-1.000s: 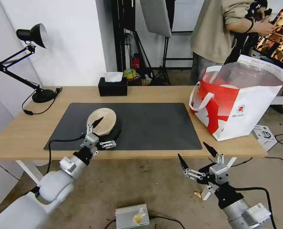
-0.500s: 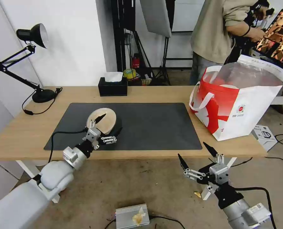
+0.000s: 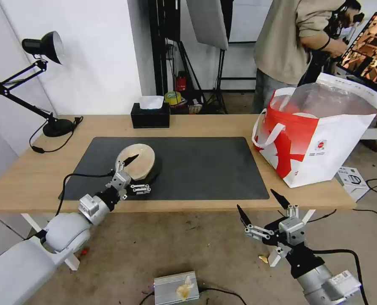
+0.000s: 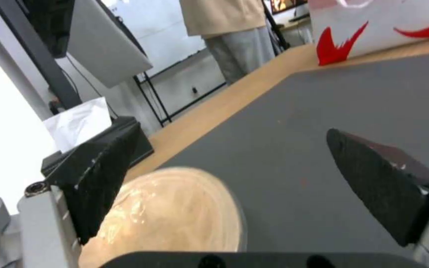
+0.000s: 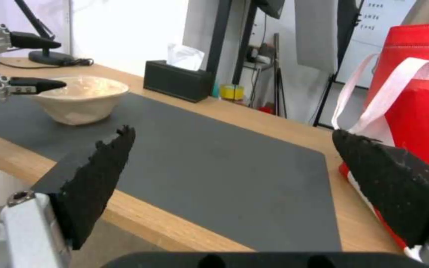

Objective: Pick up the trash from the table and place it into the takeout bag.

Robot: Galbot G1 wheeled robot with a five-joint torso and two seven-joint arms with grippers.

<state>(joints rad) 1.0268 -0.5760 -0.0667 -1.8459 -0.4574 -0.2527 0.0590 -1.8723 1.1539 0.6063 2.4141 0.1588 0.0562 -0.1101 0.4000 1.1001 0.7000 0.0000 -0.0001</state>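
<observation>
A shallow beige bowl (image 3: 137, 164) sits on the dark grey mat (image 3: 205, 167) of the light-wood table (image 3: 31, 169). My left gripper (image 3: 145, 167) is open at the bowl's near side. One finger (image 3: 130, 160) reaches over the inside, the other stands outside the right rim. The left wrist view shows the bowl (image 4: 175, 219) low between the black fingers (image 4: 100, 175). My right gripper (image 3: 256, 200) is held open in front of the table's front edge, empty. The red-and-white takeout bag (image 3: 320, 144) stands open at the table's right end, and its side (image 5: 418, 85) is close by in the right wrist view.
A black tissue box (image 3: 150, 115) and a black desk lamp (image 3: 48, 84) stand along the table's back edge. A person stands behind the bag. On the floor lie a small white box (image 3: 353, 180) and a silver device (image 3: 176, 288).
My left arm's elbow has swung to the left, while the gripper stays open around the bowl's near rim. The bowl, the bag and the right arm have not moved.
</observation>
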